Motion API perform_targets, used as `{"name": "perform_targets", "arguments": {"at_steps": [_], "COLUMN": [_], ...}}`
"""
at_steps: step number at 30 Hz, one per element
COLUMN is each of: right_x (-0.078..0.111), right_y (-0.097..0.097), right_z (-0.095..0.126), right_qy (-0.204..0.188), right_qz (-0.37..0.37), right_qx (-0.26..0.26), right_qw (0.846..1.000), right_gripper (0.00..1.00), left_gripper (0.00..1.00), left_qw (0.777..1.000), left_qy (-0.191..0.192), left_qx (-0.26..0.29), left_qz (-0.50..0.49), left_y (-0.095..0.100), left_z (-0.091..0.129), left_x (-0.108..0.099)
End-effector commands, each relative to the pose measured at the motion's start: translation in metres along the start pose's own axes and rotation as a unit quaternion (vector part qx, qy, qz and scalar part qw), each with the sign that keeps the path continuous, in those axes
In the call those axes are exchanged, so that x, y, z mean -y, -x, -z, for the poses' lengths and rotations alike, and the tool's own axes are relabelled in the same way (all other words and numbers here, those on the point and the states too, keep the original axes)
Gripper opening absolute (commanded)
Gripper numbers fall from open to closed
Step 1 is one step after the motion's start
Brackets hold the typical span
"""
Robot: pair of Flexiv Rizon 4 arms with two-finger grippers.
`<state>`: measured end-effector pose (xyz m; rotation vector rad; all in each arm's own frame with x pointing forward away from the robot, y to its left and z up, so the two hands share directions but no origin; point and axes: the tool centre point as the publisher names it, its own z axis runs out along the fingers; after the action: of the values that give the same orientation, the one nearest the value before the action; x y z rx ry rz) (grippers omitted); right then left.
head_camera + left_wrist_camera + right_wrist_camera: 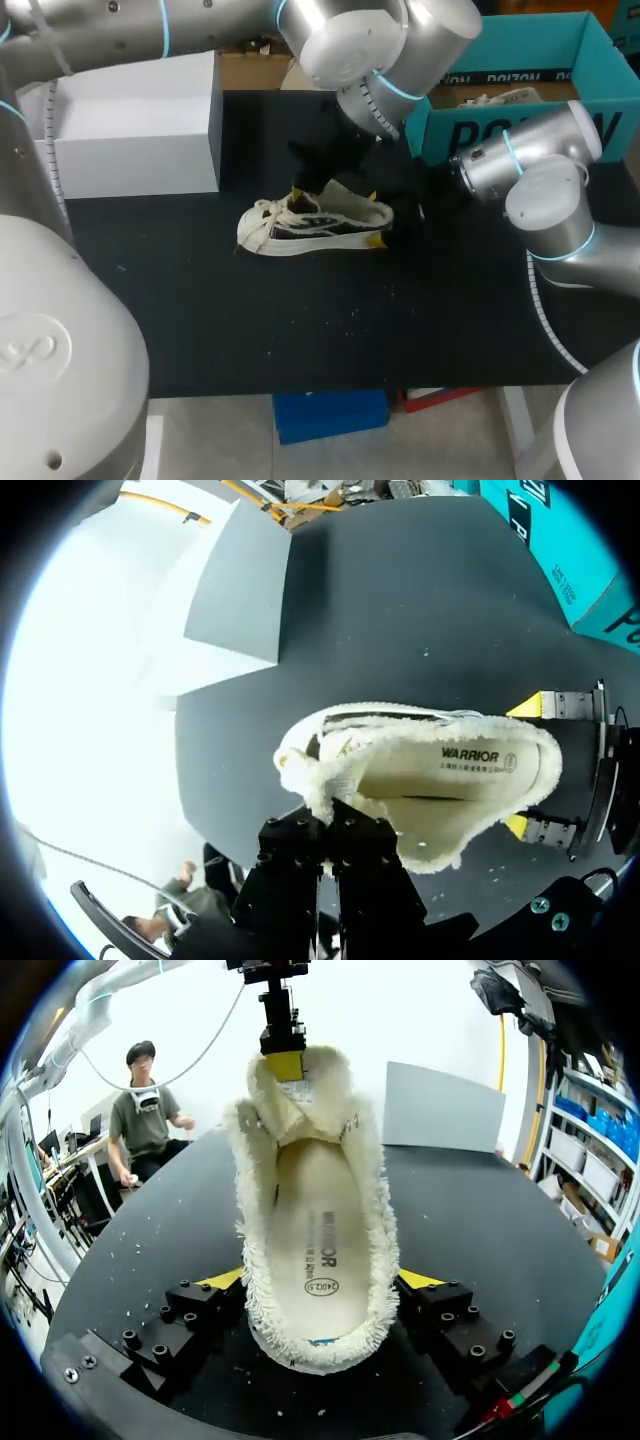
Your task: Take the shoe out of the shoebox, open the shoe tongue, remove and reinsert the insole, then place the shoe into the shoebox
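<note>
Right gripper [320, 1280] clamped the heel of the shoe [315, 222]; left gripper [333, 825] pinched its tongue [290, 1110] up. The shoe sat on the table [300, 320], outside the shoebox [520, 35]. We judged the insole [320, 1230] not yet pulled: removal, reinsertion and boxing remained.

My left arm [120, 30] comes in from the far left corner and stretches past the middle, its wrist turned downward. The left gripper [331, 828] points down with its fingers pressed close together, pinching the shoe [315, 222] by its tongue [290, 1100]. My right arm [545, 190] folds in from the right side (its wrist lying low and nearly level). The right gripper [320, 1282] stands wide, one yellow tip against each side of the heel [315, 1345].
</note>
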<state>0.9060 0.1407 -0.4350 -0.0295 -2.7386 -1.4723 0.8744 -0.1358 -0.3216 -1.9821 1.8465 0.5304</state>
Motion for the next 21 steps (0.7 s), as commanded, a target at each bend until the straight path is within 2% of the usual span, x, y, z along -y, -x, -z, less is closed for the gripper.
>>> {"name": "perform_targets", "arguments": {"at_steps": [1, 7, 8, 9, 21], "right_x": [0.002, 0.002, 0.002, 0.002, 0.002], "right_y": [0.001, 0.001, 0.001, 0.001, 0.001], "right_z": [-0.004, -0.004, -0.004, -0.004, -0.004], "right_qy": [-0.001, -0.001, -0.001, -0.001, -0.001], "right_qz": [-0.001, -0.001, -0.001, -0.001, -0.001], "right_qx": [0.000, 0.000, 0.000, 0.000, 0.000], "right_qw": [1.000, 1.000, 1.000, 1.000, 1.000], "right_gripper": [0.00, 0.00, 0.00, 0.00, 0.00], "left_gripper": [0.00, 0.00, 0.80, 1.00, 1.00], "left_qw": [1.000, 0.999, 0.999, 0.999, 0.997], "left_qy": [0.000, 0.020, 0.027, 0.030, 0.044], "left_qx": [-0.020, -0.015, -0.013, -0.017, -0.028], "left_qz": [0.014, 0.028, 0.032, 0.035, 0.060], "left_y": [0.025, 0.039, 0.041, 0.042, 0.058], "left_z": [-0.011, -0.032, -0.038, -0.041, -0.061], "left_x": [-0.008, -0.012, -0.012, -0.012, -0.017]}}
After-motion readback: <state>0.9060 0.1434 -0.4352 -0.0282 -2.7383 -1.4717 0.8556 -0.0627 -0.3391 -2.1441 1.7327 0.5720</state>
